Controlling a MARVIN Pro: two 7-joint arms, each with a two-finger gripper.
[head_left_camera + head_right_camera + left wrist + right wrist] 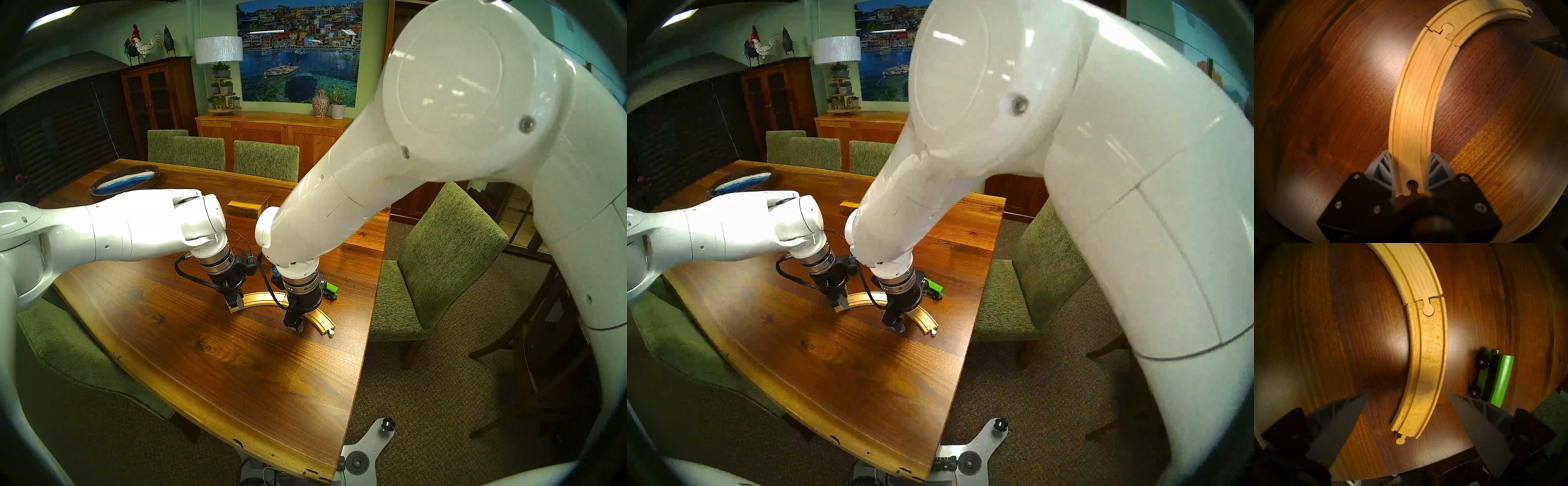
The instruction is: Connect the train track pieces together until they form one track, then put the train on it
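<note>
Now joined: pale grooved track (1412,108), peg seated in socket; left claw (1409,173) clamped on its socket end, right claw (1408,414) spread above the peg end, green train (1495,377) beside.

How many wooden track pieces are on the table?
2. One track piece has its socket end clamped in the left gripper. The other is plugged into it and lies below the open right gripper, beside the train.
</note>
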